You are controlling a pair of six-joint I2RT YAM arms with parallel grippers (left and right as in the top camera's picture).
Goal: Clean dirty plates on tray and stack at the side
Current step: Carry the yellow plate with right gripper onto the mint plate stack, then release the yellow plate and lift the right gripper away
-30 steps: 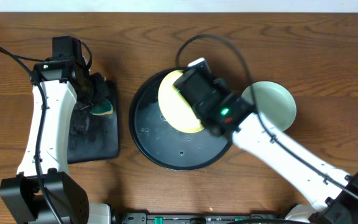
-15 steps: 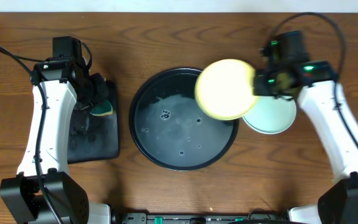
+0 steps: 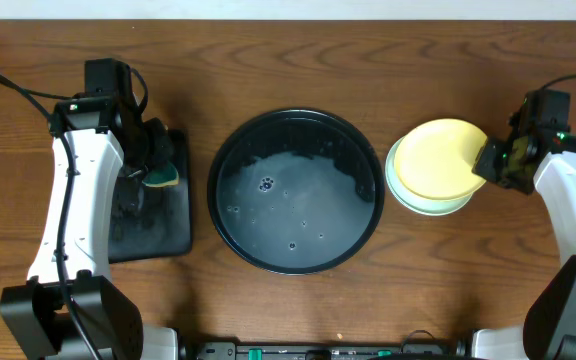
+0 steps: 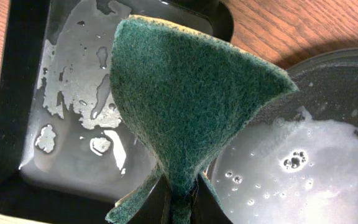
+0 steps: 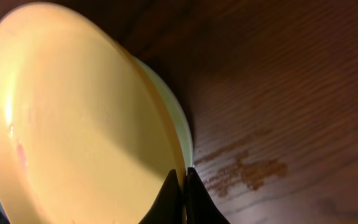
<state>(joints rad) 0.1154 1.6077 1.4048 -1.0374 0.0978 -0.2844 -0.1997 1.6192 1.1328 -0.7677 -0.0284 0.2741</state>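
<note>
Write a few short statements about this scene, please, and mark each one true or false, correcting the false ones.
1. The large round black tray holds no plates. True.
2. The pale yellow glossy plastic plate lies beneath the pale mint-green plate. False: the yellow plate is above the mint-green one.
3. The left hand pinches a dark green scouring sponge. True.
4. The right hand is open and clear of the plates. False: it is shut on the yellow plate's rim.
</note>
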